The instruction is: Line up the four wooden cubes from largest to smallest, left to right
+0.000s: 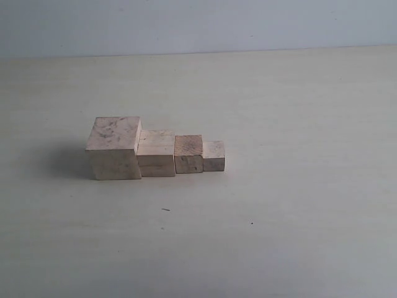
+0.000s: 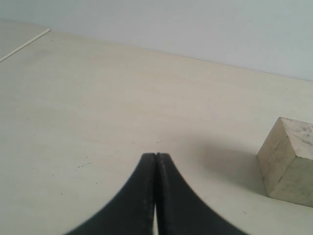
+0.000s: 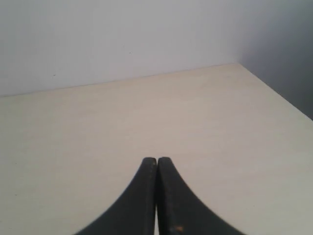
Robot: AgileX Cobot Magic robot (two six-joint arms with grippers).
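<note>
Four pale wooden cubes stand touching in a row on the table in the exterior view. The largest cube (image 1: 115,149) is at the left, then the second cube (image 1: 156,153), the third cube (image 1: 188,154) and the smallest cube (image 1: 214,155) at the right. The largest cube (image 2: 289,161) also shows in the left wrist view, well apart from my left gripper (image 2: 156,155), which is shut on nothing. My right gripper (image 3: 157,159) is shut and empty too, over bare table. Neither gripper appears in the exterior view.
The light beige table (image 1: 279,236) runs back to a pale wall (image 1: 198,25). The table's corner and side edge (image 3: 274,90) show in the right wrist view. A table seam or edge (image 2: 24,44) shows in the left wrist view.
</note>
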